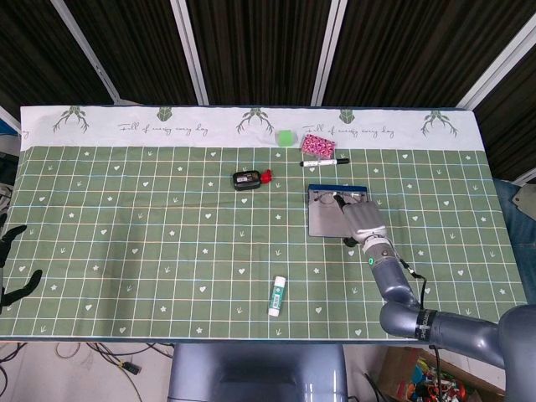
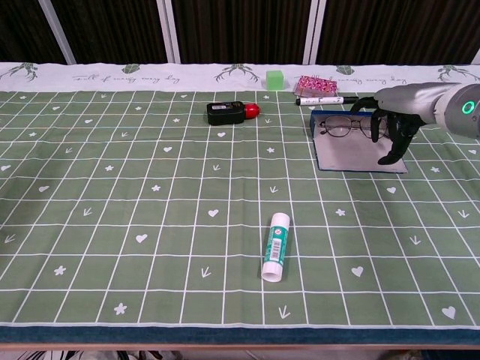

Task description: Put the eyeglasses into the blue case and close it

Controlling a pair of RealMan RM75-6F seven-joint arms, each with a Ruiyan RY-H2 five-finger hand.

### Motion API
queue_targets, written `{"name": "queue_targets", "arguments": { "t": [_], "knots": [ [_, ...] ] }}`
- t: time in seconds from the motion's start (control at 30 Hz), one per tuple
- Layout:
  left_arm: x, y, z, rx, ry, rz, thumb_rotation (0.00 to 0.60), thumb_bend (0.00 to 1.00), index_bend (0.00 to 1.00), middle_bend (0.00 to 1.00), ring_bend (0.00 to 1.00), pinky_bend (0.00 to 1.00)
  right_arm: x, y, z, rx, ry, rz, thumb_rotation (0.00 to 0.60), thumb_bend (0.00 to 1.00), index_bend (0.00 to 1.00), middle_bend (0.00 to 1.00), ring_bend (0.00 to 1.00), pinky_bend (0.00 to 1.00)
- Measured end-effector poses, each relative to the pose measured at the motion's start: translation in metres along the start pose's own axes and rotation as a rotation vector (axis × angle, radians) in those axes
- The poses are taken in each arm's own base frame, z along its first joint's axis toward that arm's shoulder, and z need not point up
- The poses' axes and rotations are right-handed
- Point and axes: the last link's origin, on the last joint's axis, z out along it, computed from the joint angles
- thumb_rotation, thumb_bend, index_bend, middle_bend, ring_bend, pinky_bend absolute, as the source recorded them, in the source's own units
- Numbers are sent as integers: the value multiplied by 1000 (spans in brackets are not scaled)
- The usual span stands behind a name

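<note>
There is writing on the white border of the tablecloth (image 1: 100,126), at the far edge of the table. There a cursive slogan is printed several times, between deer-head drawings. The letters are small and a little blurred, so I cannot read it with certainty (it looks like "Full of every day"). The glue stick (image 2: 275,246) carries a label with small print and a barcode, too small to read.
</note>
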Motion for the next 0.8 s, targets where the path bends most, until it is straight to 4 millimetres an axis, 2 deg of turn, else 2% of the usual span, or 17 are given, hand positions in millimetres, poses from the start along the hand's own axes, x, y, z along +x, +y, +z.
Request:
{"name": "queue_targets", "arguments": {
  "t": [0.17, 0.33, 0.8],
  "knots": [
    [0, 0, 0, 2, -2, 2, 600, 262, 173, 0, 0, 0, -6, -1, -4, 25, 66, 35, 600, 229, 193, 277, 302, 293],
    [0, 0, 0, 4, -3, 1, 600, 262, 173, 0, 0, 0, -21, 1, -5, 35, 110, 67, 600, 164, 192, 219, 252, 269],
    [-1, 0, 0, 4, -3, 3, 600, 261, 173, 0, 0, 0, -38, 3, -2, 31, 147, 36, 600, 190, 188, 215, 251, 265]
  ]
}}
